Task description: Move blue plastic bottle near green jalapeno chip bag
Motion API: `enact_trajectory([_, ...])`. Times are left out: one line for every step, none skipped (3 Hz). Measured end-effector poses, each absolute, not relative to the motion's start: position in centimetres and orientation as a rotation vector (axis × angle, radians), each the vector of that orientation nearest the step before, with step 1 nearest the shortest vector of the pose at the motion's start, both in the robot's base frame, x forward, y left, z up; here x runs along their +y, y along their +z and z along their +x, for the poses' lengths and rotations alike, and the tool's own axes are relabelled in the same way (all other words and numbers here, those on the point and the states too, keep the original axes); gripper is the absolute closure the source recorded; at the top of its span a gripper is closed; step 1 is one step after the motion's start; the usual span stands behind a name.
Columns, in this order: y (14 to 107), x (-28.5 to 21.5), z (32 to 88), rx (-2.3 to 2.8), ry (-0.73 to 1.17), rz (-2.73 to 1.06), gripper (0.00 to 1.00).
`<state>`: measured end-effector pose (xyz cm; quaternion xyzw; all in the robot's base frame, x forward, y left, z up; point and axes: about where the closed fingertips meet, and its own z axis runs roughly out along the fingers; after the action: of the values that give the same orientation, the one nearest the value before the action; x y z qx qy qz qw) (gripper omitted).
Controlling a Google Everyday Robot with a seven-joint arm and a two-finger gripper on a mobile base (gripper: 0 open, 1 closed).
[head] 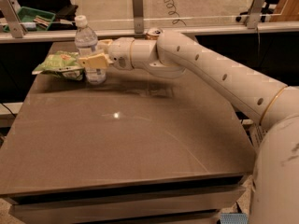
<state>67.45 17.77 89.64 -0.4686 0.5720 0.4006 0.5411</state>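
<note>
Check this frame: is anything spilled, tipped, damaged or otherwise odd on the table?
Nothing stands out. The blue plastic bottle stands upright and capped at the far left of the table, the gripper opening around its middle. The green jalapeno chip bag lies flat beside it. No spill shows; a can sits mostly hidden behind the arm.

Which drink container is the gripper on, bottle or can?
The blue plastic bottle, white-capped, upright beside the green jalapeno chip bag; the gripper is opening around it. The can stands apart behind the arm.
</note>
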Motion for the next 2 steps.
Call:
enact_trajectory([89.66,17.77,67.45,1.359,0.952,-1.114,0.60])
enact_trajectory([89.31,17.76,67.16,1.353,0.955,-1.136,0.38])
